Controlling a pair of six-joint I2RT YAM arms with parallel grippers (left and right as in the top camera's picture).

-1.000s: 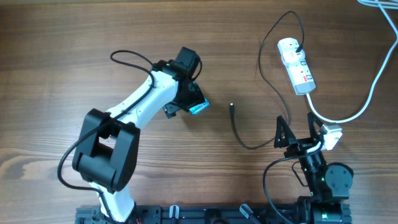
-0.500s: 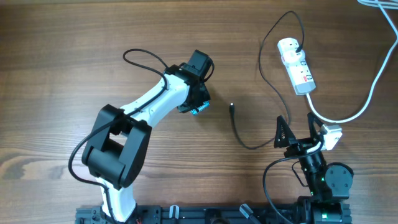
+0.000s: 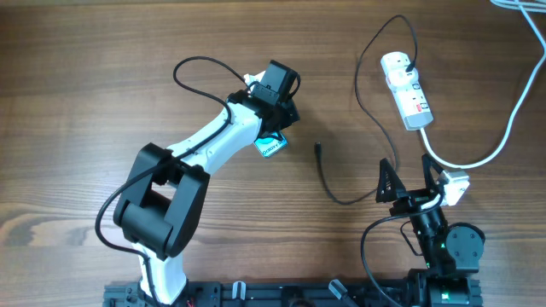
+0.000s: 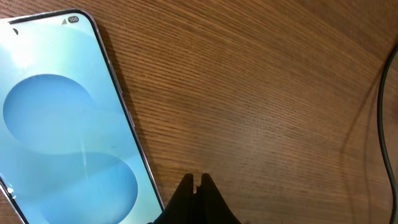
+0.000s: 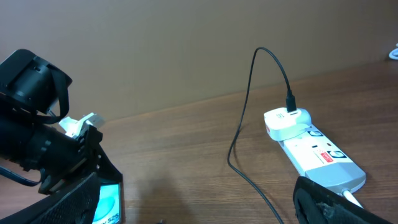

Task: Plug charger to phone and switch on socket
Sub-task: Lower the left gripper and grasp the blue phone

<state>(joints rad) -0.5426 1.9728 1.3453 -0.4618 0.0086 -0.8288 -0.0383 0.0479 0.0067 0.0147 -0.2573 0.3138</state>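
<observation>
The teal-screened, black-framed smartphone (image 3: 270, 147) lies flat on the brown wooden table (image 3: 85, 68), with the thin black cable's small plug (image 3: 318, 147) just to its right. Beside the phone, the left gripper (image 4: 196, 181) is clenched on nothing. The right gripper (image 3: 416, 183) is spread wide.

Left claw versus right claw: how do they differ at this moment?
The left claw is shut tight; the right claw gapes wide. The left claw reaches out over the table, right beside the phone; the right claw sits near its own base, facing the socket. Both hold nothing.
</observation>
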